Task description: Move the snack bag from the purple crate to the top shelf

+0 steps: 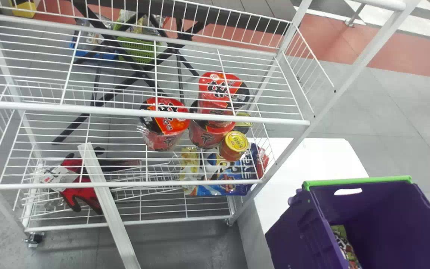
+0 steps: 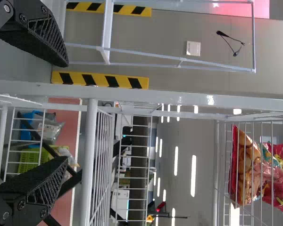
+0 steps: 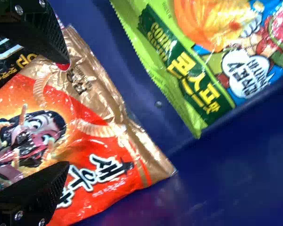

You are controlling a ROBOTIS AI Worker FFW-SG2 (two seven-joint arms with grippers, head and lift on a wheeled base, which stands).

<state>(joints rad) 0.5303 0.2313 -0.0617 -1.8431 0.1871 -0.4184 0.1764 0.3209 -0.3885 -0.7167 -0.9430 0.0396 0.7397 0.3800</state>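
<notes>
Right gripper (image 3: 66, 113) has its fingers spread wide over the orange bag (image 3: 85, 136), nothing clamped that I can see. The bag's lying down in the crate (image 1: 371, 220), so I'd call this the lining-up-the-grab stage.

First worry: there's a black bag (image 3: 1, 63) right up against it, and one finger sits about where the two meet. Close carelessly and you could pinch both, or drag the wrong one along. The green bag (image 3: 193, 70) is just beside, but looks like less of a threat.

Second: shiny, puffy film. Grab too shallow and I'd bet it squirts out; squeeze too hard and you're crushing snacks. I'd go a bit deeper and keep it gentle.

Then there's the crate wall. It's tall, at the near right, so a low lift could catch the bag on the green rim (image 1: 357, 181) and peel it loose.

Going left to the rack (image 1: 144, 113), the front rails look like the next snag, esp. if the bag dangles. A low swing might also clip the noodle cups (image 1: 166, 123).

Left gripper (image 2: 67, 111) is idling by the rack's left end, fingers apart. Just don't bump it.
</notes>
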